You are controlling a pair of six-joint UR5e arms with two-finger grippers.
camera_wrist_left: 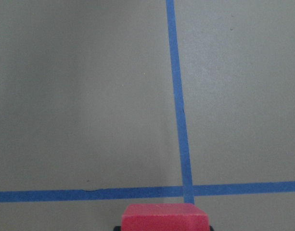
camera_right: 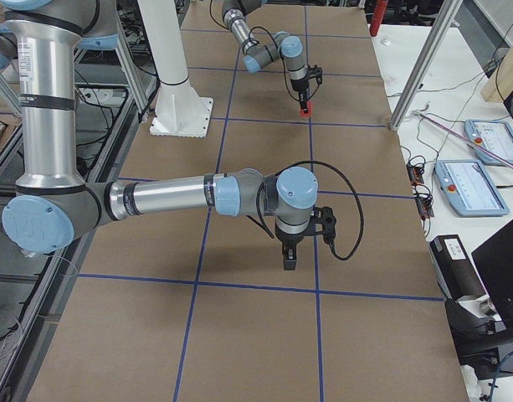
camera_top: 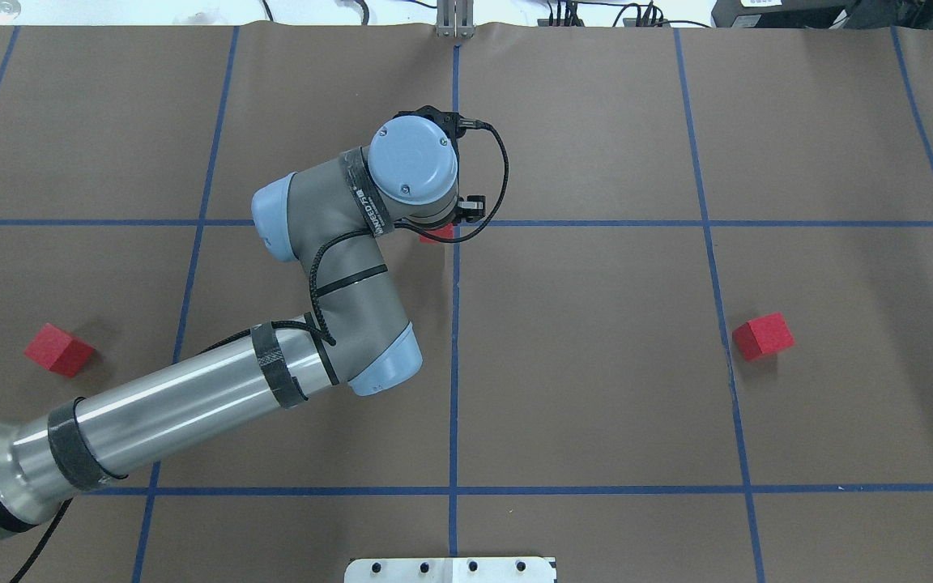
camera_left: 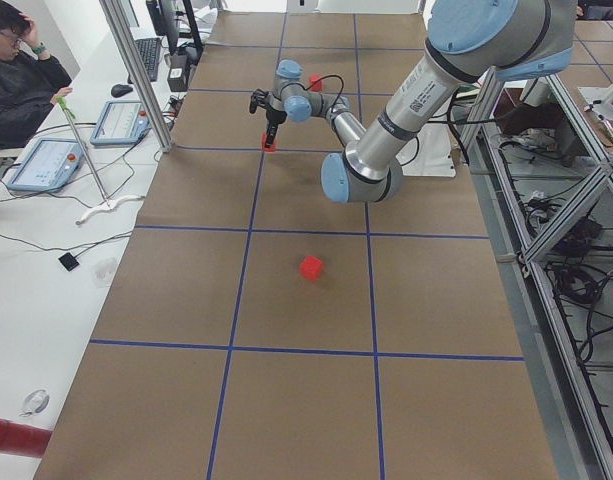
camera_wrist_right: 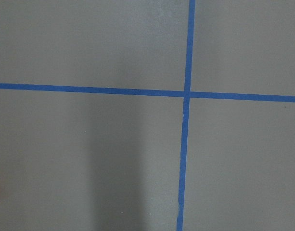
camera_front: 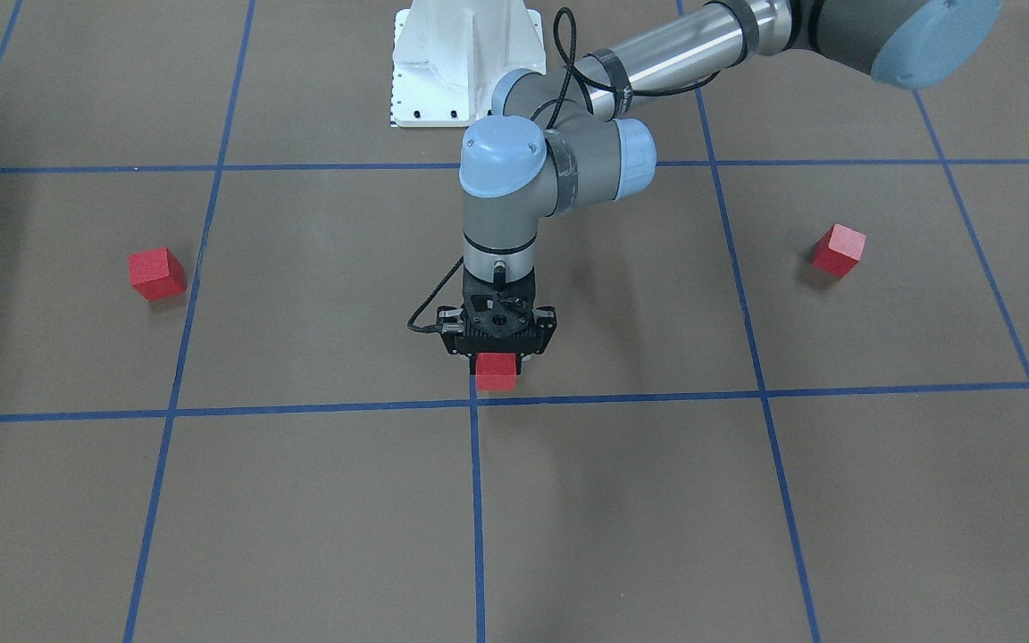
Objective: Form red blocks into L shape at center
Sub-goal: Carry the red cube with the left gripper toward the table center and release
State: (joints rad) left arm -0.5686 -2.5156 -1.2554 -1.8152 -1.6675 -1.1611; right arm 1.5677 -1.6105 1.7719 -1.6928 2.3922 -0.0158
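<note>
My left gripper (camera_front: 497,360) points straight down and is shut on a red block (camera_front: 495,372), low over the brown surface. It holds the block just on the robot's side of the center crossing of blue tape (camera_front: 475,401). The left wrist view shows this block (camera_wrist_left: 164,217) at the bottom edge, close to the crossing (camera_wrist_left: 187,189). A second red block (camera_front: 156,272) lies on my right side and a third (camera_front: 839,250) on my left. My right gripper (camera_right: 288,261) shows only in the exterior right view, pointing down, and I cannot tell whether it is open or shut.
The white base plate (camera_front: 465,62) stands behind the center. The left arm's elbow and forearm (camera_top: 191,405) hang over the left half of the surface. A seated operator (camera_left: 21,80) and tablets are beyond the far edge. A metal post (camera_right: 415,67) stands there too.
</note>
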